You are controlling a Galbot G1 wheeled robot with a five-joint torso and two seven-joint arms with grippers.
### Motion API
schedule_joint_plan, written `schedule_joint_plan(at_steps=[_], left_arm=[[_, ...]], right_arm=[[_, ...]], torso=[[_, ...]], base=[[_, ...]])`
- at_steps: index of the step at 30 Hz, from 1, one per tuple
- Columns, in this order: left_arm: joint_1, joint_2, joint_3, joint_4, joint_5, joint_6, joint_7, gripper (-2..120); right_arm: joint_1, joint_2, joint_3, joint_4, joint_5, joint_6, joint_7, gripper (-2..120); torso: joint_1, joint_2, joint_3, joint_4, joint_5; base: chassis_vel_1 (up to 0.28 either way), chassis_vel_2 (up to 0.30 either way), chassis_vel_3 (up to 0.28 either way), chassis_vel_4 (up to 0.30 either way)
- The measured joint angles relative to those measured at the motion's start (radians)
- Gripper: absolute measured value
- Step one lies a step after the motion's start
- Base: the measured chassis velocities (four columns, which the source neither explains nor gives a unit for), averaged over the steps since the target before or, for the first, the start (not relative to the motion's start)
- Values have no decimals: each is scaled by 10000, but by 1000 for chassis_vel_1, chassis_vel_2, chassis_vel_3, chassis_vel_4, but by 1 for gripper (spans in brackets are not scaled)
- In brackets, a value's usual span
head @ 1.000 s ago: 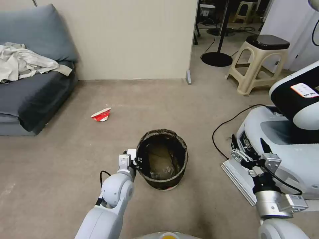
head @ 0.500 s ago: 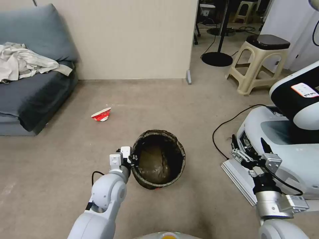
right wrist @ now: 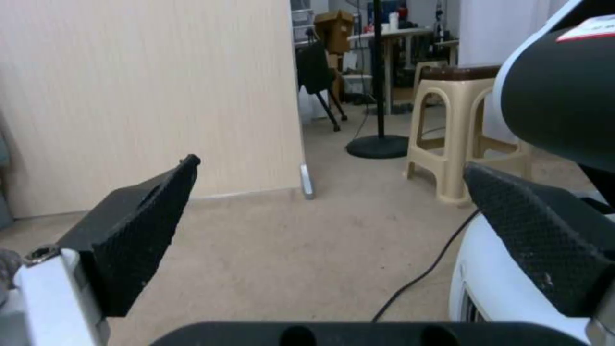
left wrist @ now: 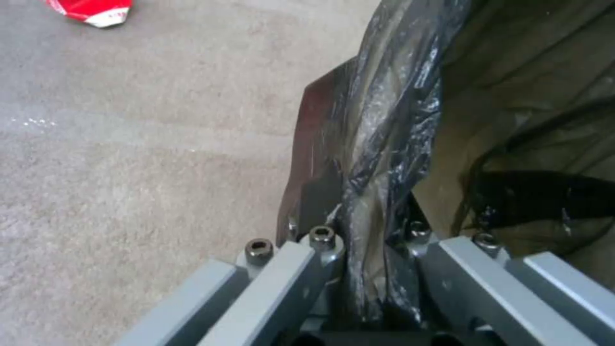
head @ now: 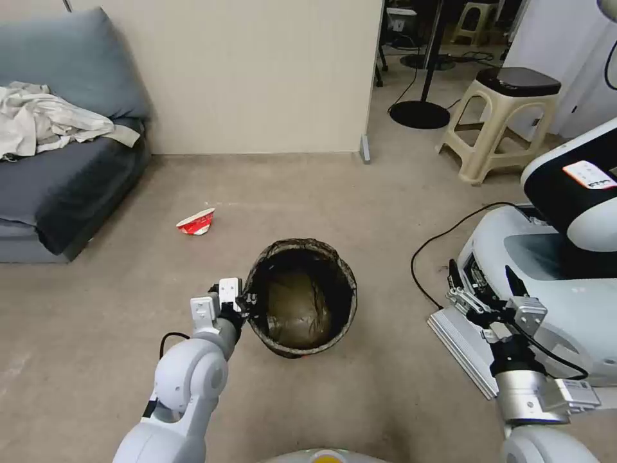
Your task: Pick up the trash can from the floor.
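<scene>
trash can (head: 302, 308): dark brownish-black shiny bag, muddy tan inside
floor (head: 289, 193): plain beige-grey
paper cup (head: 196, 222): red and white
left gripper (head: 247, 301): grey and white
right gripper (right wrist: 333, 226): black bumpy pads
sofa (head: 58, 167): dark blue-grey
cloth (head: 45, 125): creamy white
stool (head: 498, 125): tan legs, black top
wall (head: 257, 71): pale cream

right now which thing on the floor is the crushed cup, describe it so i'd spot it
Start at the grey sofa on the left wall. On the bare floor just off its front corner lies the crushed cup, beyond the trash can. It is small, flattened and red and white, unlike the round dark-bagged bin.
</scene>
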Motion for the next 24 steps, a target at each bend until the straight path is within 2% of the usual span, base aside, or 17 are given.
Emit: schedule_joint_plan(at_steps=[5, 11, 24], left_arm=[[146, 31, -284, -399, -503, 1, -150, 1], [445, 19, -499, -755, -508, 1, -106, 1], [469, -23, -520, -839, -468, 2, -51, 1]], right_arm=[[17, 18, -22, -3, 0, 0, 0, 100], [44, 47, -53, -64, -6, 0, -6, 100], [51, 3, -44, -64, -8, 0, -7, 100]], torso=[[0, 0, 0, 0, 0], [0, 0, 0, 1, 0], [0, 0, 0, 0, 1]], base=[[0, 0, 0, 0], [0, 0, 0, 0], [0, 0, 0, 0]])
